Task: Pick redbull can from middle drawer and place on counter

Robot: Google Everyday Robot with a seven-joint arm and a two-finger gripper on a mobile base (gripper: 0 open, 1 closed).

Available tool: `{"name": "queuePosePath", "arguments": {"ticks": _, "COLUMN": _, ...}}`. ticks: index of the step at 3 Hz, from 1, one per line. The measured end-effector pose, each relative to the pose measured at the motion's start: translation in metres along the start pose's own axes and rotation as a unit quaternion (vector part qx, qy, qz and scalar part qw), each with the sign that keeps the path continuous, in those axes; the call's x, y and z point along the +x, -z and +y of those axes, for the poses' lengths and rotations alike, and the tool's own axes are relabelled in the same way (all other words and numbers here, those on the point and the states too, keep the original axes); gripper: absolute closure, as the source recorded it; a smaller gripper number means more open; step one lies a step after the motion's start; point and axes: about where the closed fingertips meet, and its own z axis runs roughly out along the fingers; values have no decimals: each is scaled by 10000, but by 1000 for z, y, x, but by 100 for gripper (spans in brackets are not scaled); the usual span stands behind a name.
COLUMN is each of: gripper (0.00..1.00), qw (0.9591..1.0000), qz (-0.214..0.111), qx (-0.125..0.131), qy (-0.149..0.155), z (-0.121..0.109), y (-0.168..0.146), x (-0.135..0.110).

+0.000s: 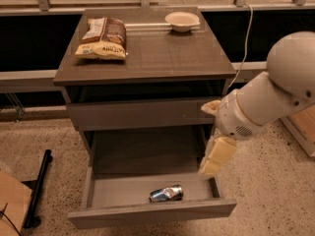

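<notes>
The redbull can [166, 193] lies on its side on the light floor of the open middle drawer [118, 191], near the drawer's front and a little right of centre. My gripper [211, 165] points downward at the drawer's right side, just above its right wall. It is up and to the right of the can and not touching it. The white arm [275, 95] reaches in from the right. The counter [162, 53] is the cabinet's top slab.
A yellow-brown chip bag [103, 37] and a shallow white bowl [182, 20] sit on the counter's back part. A shut drawer front [142, 113] is above the open one. A black pole [37, 191] and cardboard [10, 205] lie on the floor at left. A box [302, 127] is at right.
</notes>
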Motion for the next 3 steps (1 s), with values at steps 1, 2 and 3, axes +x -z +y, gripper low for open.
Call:
{"name": "queuePosePath", "arguments": {"ticks": 1, "gripper": 0, "qw": 9977, "qz": -641, "qx": -182, "qy": -139, "z": -4, "y": -59, "x": 0}}
{"name": "queuePosePath", "arguments": {"ticks": 2, "gripper": 0, "qw": 9977, "qz": -638, "qx": -184, "qy": -136, "z": -4, "y": -59, "x": -1}}
{"name": "queuePosePath", "arguments": {"ticks": 3, "gripper": 0, "qw": 9970, "qz": -718, "qx": -183, "qy": -209, "z": -1, "y": -91, "x": -10}}
